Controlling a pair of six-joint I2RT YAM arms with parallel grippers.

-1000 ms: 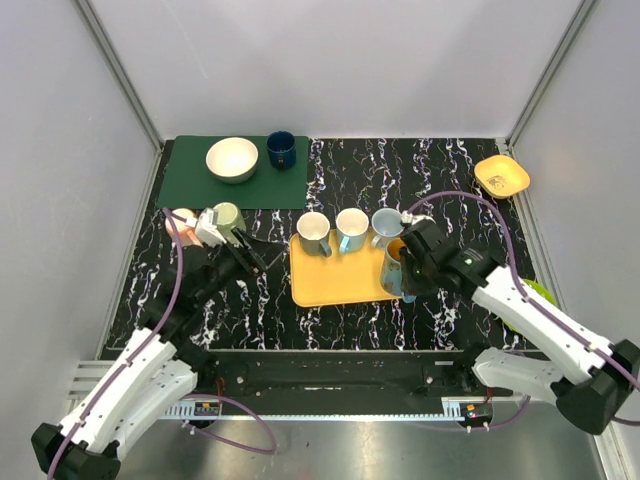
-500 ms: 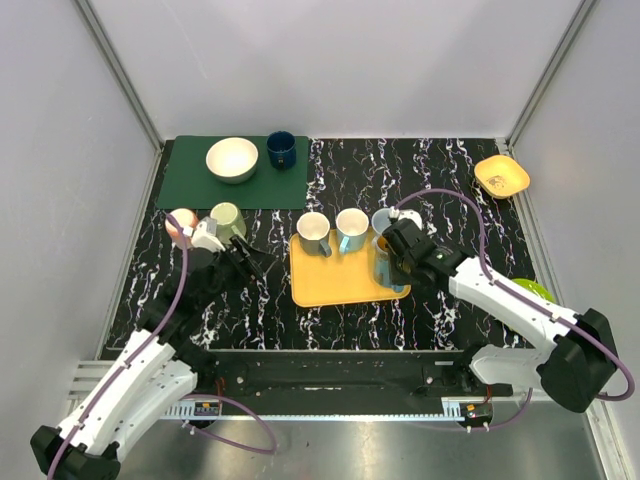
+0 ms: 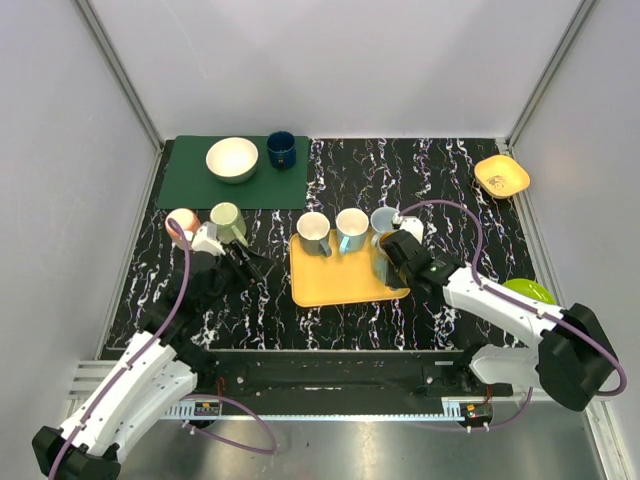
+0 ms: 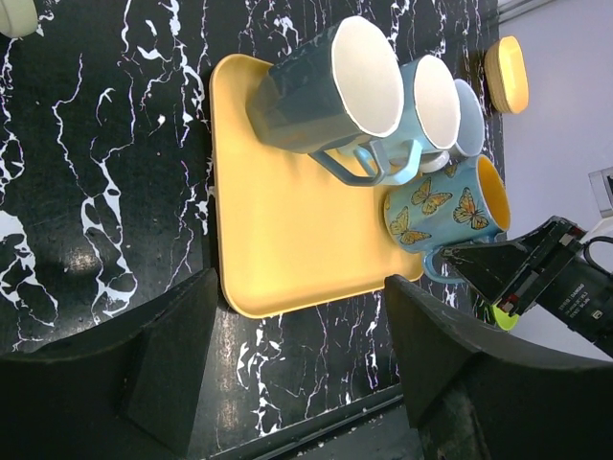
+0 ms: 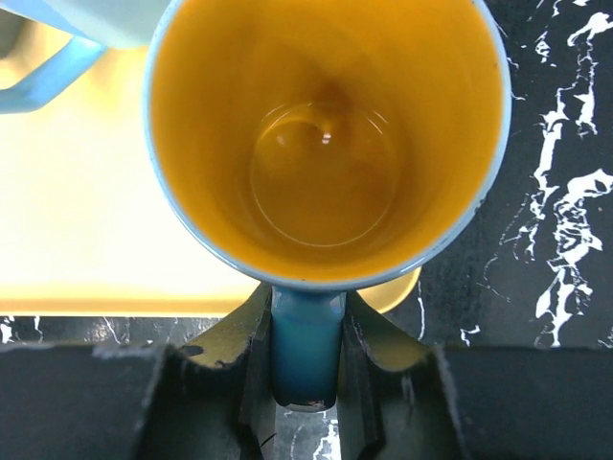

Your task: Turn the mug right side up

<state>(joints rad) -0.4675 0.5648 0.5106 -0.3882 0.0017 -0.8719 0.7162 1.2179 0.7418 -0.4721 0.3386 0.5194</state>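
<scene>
Orange-lined butterfly mug (image 5: 326, 144): mouth up, upright or very nearly, directly ahead of the right jaws. Those jaws are pinched narrow on its blue handle (image 5: 306, 359), one finger on each side, the handle pointing back toward the wrist. The turning itself looks done. By my reading, what is left is letting go cleanly.

The mug stands at the near right corner of the yellow tray (image 4: 287, 230). In the wrist view the tray's rounded corner shows just under the mug, ahead of the jaws and a little to their right. Bare counter (image 5: 536, 220) lies further right. Cannot tell whether the base is fully down, or whether it sits flat or on the raised rim.

Risks, as I judge them:
- Base perched on the rim: once the jaws open, the mug rocks and tips toward the counter.
- Released while a little above the tray: it drops, bounces and may topple.
- Fingers drag the handle while backing off: the mug spins or slides off the corner.
- Pale blue mug (image 5: 86, 29) sits just beyond the jaws to their left, close to the butterfly mug. Any forward nudge knocks the two together.

Left jaws are spread wide and hold nothing, with the tray and its mugs out ahead of them. No threat unless they close in.
</scene>
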